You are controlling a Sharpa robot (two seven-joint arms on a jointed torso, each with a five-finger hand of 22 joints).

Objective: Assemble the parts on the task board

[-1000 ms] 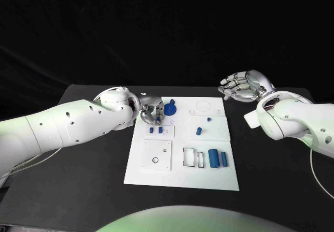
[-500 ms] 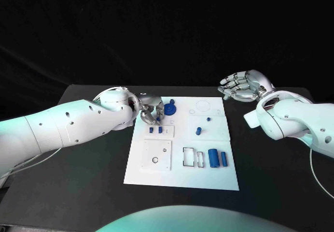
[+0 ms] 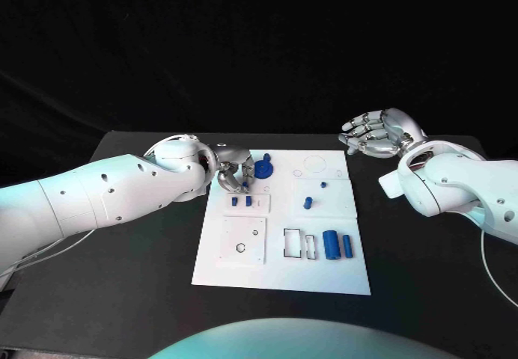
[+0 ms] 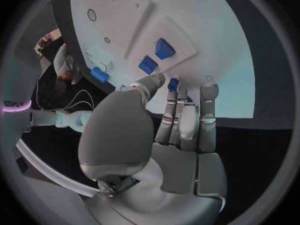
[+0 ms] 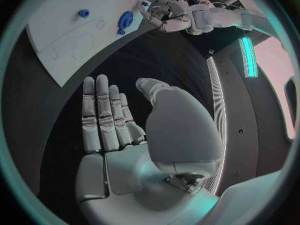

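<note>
My left hand sits at the task board's far left corner, fingers curled beside the blue disc part; I can't tell if it's gripping anything. Small blue pegs stand just nearer, two blue cylinders at the near right. My right hand hovers off the board's far right corner, fingers loosely curled, holding nothing.

White task board on black table; blue parts dotted across; silver left hand and right hand on white arms.
</note>
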